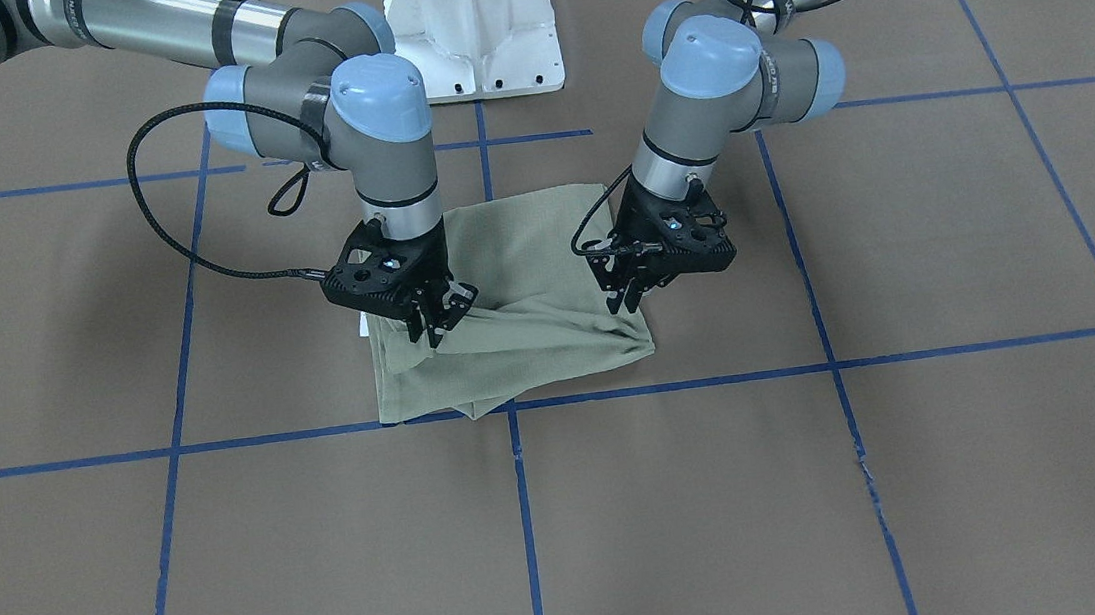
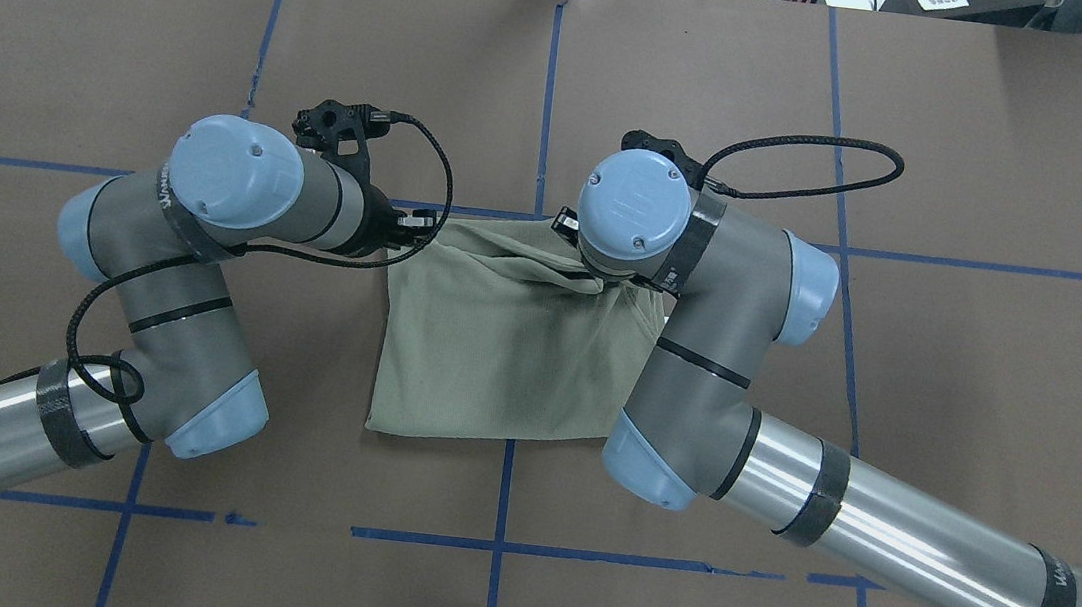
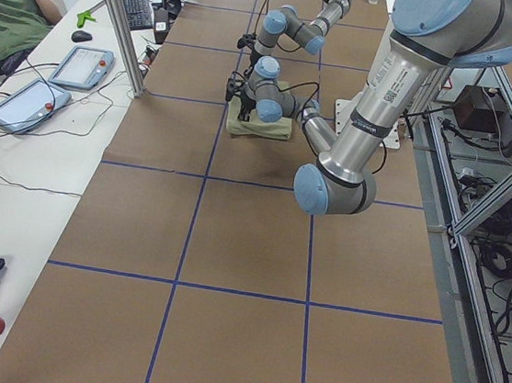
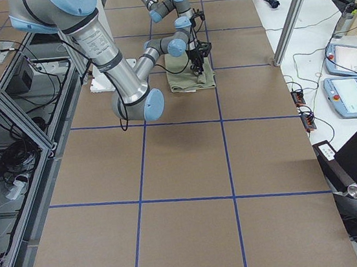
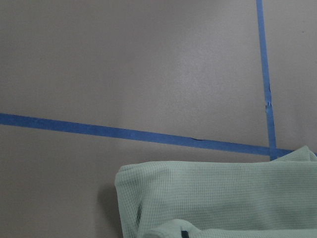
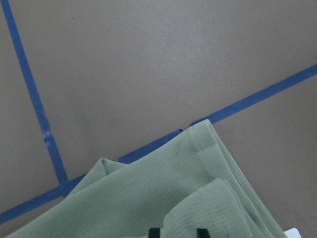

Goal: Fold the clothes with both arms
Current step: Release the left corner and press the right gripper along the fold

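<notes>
The sage-green shirt [image 1: 522, 250] lies folded into a rough rectangle at the table's middle, also seen from overhead [image 2: 487, 338]. My left gripper [image 1: 629, 298] is opening just above the shirt's far edge at one corner, and the cloth puckers up toward it. My right gripper [image 1: 436, 326] is opening just above the same edge at the other corner, with a ridge of fabric running between the two. In the right wrist view two dark fingertips [image 6: 154, 232] show at the bottom over raised cloth [image 6: 163, 193]. A white tag corner [image 6: 297, 233] peeks out beside it. From overhead the right wrist hides its gripper.
The brown table cover carries a grid of blue tape lines [image 1: 522, 511]. The white pedestal base [image 1: 475, 23] stands behind the shirt. A side bench with tablets [image 3: 81, 65] and a seated person [image 3: 9, 6] runs along the far side.
</notes>
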`<state>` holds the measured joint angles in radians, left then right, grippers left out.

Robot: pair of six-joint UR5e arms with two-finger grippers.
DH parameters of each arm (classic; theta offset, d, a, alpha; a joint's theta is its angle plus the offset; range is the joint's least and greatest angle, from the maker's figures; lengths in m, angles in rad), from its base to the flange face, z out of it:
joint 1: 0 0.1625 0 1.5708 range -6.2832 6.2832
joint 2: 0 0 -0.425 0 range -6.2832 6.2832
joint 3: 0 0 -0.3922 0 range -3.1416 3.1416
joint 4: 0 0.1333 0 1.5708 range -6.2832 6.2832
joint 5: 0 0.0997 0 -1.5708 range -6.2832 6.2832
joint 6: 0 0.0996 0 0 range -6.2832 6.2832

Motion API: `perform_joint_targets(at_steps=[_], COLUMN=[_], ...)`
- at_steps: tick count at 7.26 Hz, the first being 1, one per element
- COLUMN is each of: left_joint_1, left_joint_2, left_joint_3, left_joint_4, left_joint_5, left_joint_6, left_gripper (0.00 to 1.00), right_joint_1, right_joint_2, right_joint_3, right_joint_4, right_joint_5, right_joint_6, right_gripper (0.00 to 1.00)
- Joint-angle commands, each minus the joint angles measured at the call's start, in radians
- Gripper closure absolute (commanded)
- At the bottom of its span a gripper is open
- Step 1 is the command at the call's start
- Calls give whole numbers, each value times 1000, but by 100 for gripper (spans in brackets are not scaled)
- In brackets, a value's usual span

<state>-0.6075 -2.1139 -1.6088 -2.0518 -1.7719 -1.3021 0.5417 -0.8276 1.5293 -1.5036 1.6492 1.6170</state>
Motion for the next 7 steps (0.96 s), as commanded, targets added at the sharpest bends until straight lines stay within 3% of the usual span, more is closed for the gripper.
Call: perform_joint_targets(at_steps=[1,2,3,4,7], left_joint_1=[-72,-121,-129,-129,-129], left_joint_2=[6,12,15,15,17], left_joint_3=[-2,-2,4,9,10], left_joint_4=[-7,-7,-7,-7,-8], left_joint_5=[-94,-163,-172,-172,-172], left_joint_6=[140,217,237,237,231], left_gripper=[0,0,0,0,0], right_joint_1=[33,32,-27,-98,-121], right_joint_2=[31,25,18,16,12], right_joint_3=[15,49,49,43,-43], right_joint_4=[-6,-7,-9,-10,-29], right_joint_5=[140,144,117,19,-87], right_joint_6=[-110,-138,-150,-157,-337], right_gripper=[0,0,0,0,0])
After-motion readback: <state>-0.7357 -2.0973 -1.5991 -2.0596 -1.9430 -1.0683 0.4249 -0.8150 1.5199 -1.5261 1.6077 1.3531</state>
